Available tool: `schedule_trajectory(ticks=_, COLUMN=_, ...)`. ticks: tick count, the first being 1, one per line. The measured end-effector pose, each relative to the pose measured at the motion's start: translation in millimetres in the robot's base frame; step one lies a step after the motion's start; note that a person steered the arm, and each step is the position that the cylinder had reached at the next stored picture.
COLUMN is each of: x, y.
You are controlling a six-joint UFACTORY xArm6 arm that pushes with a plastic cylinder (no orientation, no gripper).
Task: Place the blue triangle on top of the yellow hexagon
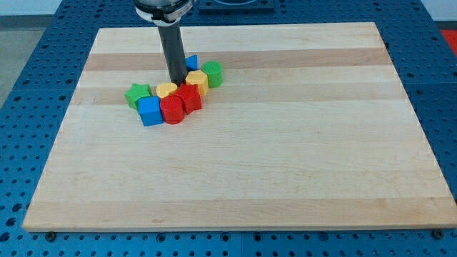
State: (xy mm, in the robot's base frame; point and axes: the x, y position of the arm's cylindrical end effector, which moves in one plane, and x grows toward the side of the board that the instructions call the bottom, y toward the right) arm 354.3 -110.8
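No claw here, just a rod holding nothing; my tip sits just left of the blue triangle, beside the yellow hexagon on the bench. Best move: nudge the triangle gently, avoid the green block.

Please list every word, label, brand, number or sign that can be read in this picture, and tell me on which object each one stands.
There are none: no readable text appears anywhere in the view.
The wooden board is plain wood grain.
The clustered blocks, such as the blue cube and the green star, carry no marks.
The dark rod ending in my tip shows no label.
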Motion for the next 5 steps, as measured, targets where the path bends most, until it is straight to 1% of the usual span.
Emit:
schedule_trajectory(ticks=1, x=-5, y=-45)
schedule_trajectory(ticks=2, x=-8, y=-56)
schedule_trajectory(ticks=3, x=-61, y=-56)
schedule_trajectory(ticks=4, x=-101, y=-55)
schedule_trajectory(ticks=5, x=-101, y=-22)
